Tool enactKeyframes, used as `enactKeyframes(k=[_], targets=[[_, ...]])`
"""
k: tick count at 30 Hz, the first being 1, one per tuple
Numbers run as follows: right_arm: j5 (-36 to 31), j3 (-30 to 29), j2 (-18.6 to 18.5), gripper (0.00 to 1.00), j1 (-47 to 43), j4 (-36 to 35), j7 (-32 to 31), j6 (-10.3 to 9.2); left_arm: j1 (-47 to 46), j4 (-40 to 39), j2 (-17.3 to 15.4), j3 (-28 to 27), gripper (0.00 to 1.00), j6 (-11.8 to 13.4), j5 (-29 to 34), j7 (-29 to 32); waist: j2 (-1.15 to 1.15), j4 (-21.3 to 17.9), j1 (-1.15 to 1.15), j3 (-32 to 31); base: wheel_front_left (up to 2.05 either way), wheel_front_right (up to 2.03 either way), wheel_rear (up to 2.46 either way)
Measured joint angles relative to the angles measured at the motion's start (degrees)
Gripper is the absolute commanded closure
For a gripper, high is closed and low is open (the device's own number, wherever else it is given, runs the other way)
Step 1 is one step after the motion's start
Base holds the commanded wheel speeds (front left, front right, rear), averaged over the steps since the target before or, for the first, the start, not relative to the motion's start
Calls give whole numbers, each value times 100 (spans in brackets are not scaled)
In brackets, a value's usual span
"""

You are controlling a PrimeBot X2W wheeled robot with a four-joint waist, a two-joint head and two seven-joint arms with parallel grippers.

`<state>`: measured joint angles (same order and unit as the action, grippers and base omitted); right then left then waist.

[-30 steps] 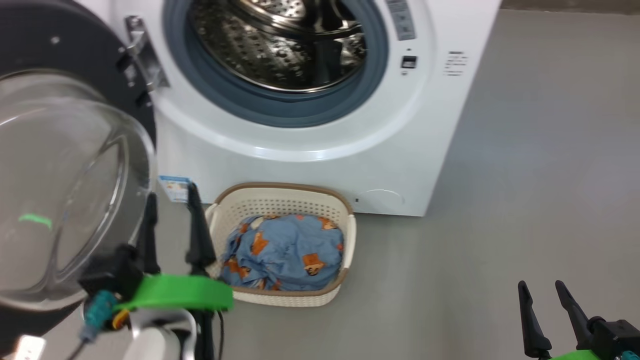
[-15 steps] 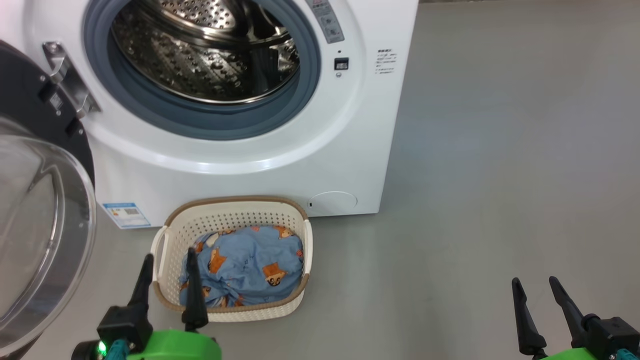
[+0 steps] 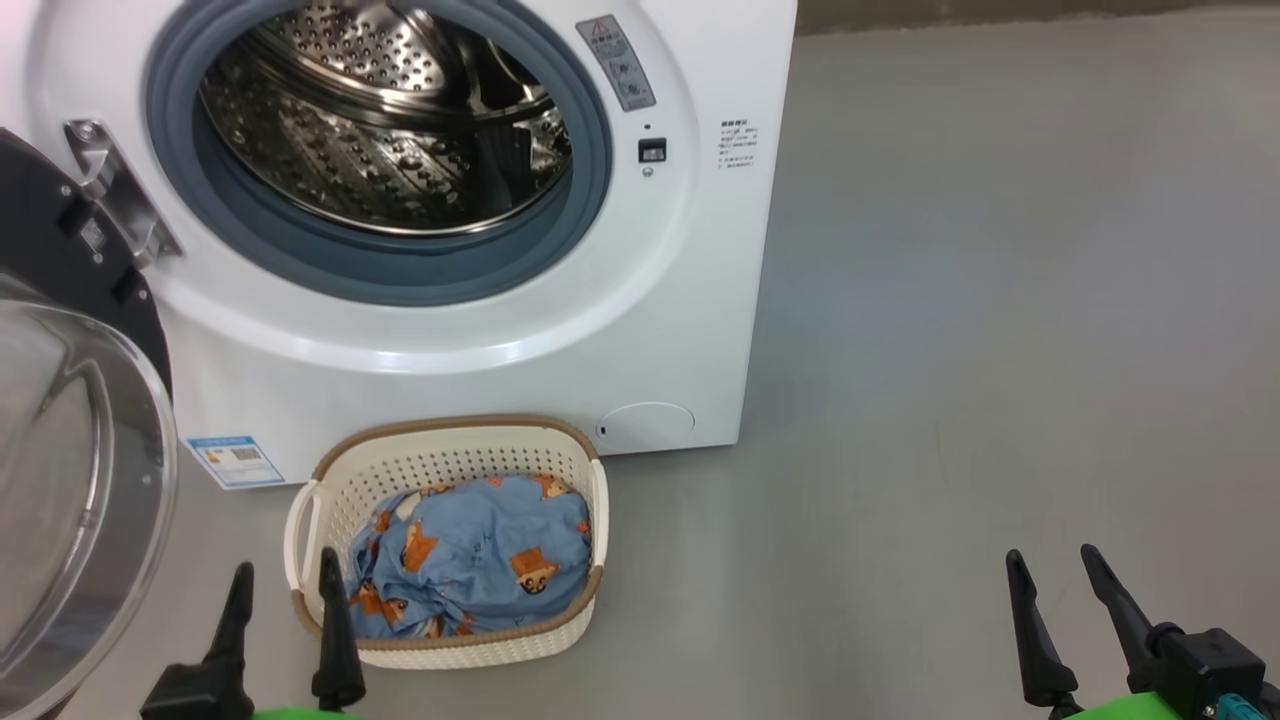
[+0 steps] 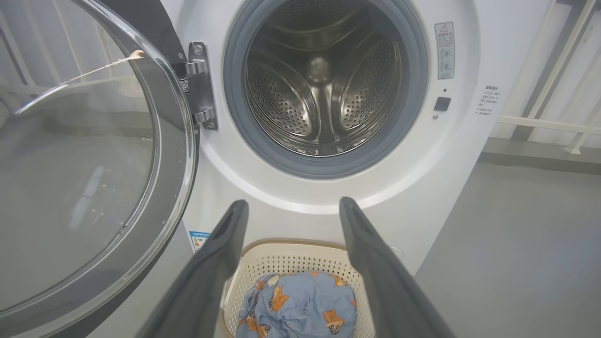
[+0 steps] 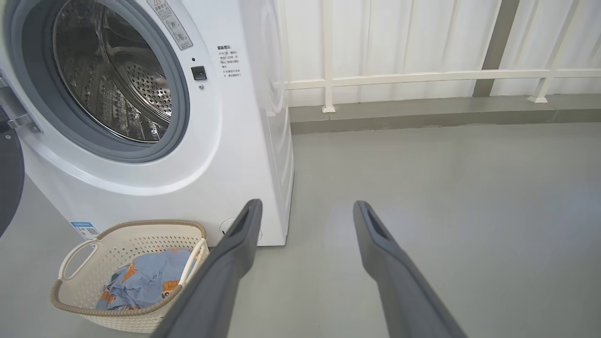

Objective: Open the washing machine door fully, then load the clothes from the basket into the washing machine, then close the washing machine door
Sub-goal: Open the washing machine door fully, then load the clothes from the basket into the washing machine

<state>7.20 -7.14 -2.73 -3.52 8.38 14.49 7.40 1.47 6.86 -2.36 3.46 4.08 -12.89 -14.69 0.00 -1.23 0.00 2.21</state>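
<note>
1. The head camera has shifted since a second ago, so the washing machine (image 3: 480,330) and the basket (image 3: 450,425) sit further left in its view. Against each other they lie as before.
2. The left gripper (image 3: 286,565) has changed most. A second ago it was raised beside the glass bowl of the washing machine door (image 3: 60,480). It is now low at the near edge, fingers spread wide and empty, tips by the basket's near left corner.
3. The right gripper (image 3: 1052,553) keeps its place at the near right. Its fingers are spread, hold nothing, and stand over bare floor (image 3: 1000,350), well apart from the basket.
4. The door stands swung out to the left on its hinge (image 3: 110,190), leaving the steel drum (image 3: 380,120) exposed.
5. The clothes (image 3: 470,560) lie bundled in the basket. It stands on the floor just in front of the machine, between the blue sticker (image 3: 235,460) and the round flap (image 3: 648,425).
6. The head view's left edge cuts off most of the door, and its top edge cuts off the machine's upper part.
7. Both grippers' bodies run off the bottom.
8. The basket wall hides the underside of the bundle.
9. The label print is too small to read.
</note>
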Motion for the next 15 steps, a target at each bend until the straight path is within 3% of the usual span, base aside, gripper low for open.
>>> enactKeyframes(k=[15], targets=[[0, 9, 2, 0, 4, -49, 0, 0, 94, 122, 1, -24, 0, -57, 58, 0, 0, 17, 0, 178, 0, 0, 0]])
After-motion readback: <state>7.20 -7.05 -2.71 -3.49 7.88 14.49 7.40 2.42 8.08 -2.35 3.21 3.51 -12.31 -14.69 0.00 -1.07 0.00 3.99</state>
